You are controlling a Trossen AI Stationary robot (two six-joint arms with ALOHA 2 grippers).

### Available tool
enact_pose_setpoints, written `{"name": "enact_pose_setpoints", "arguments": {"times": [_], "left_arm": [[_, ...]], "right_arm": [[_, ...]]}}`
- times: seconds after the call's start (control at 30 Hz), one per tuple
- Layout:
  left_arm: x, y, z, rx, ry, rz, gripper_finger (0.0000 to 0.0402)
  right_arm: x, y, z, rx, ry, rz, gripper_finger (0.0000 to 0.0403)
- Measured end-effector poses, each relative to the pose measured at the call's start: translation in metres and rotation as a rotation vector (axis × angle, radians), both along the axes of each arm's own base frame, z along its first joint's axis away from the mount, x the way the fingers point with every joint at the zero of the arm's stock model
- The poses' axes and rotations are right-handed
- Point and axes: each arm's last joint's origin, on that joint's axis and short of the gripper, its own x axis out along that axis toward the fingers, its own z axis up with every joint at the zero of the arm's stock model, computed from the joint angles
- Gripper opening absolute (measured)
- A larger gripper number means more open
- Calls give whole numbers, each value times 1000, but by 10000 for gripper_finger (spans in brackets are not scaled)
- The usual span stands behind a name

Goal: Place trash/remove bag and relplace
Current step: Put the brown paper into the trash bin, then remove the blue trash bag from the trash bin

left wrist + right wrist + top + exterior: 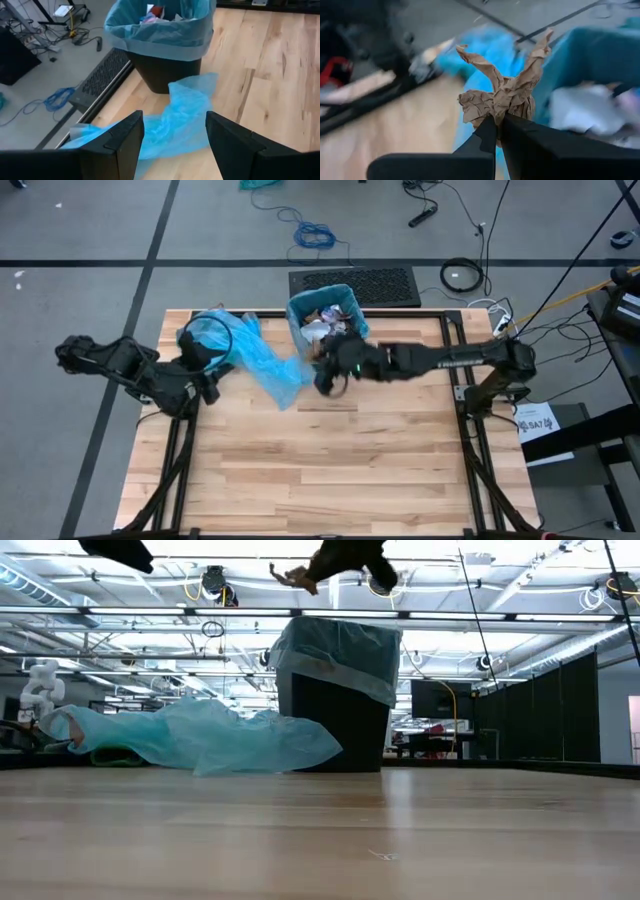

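The right hand [496,122], pinching a crumpled brown paper wad [502,92], hangs just beside the lined bin [326,315] for dropping, while the left hand [172,135], spread, waits over the spare blue bag [250,355] on the bench [330,465]

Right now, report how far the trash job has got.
Done: white and mixed scraps already lie in the lined bin. In hand: the right gripper is shut on a brown paper wad, raised beside the bin. Left: drop it, pull the liner, fit the spare blue bag beside the open left gripper.
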Motion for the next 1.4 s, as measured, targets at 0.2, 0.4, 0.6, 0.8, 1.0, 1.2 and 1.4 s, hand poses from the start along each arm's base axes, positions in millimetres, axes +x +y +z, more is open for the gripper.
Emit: {"name": "enact_pose_setpoints", "arguments": {"times": [0.2,0.4,0.6,0.8,1.0,1.2,1.4], "left_arm": [[-6,3,2,-12,-29,11,215],[-8,4,3,-16,-39,11,215],[-7,3,3,-17,-39,11,215],[-4,2,2,-13,-27,11,215],[-4,2,2,-13,-27,11,215],[-4,2,2,-13,-27,11,215],[2,0,0,-5,-3,12,215]], "right_arm": [[-3,-57,8,5,-98,-161,0],[-14,-102,8,85,-161,-329,12],[-23,-125,3,238,-170,-311,63],[-25,-128,1,248,-147,-300,136],[-24,-127,2,253,-150,-290,185],[-22,-122,1,333,-136,-149,195],[-21,-105,4,307,-95,-38,181]]}}
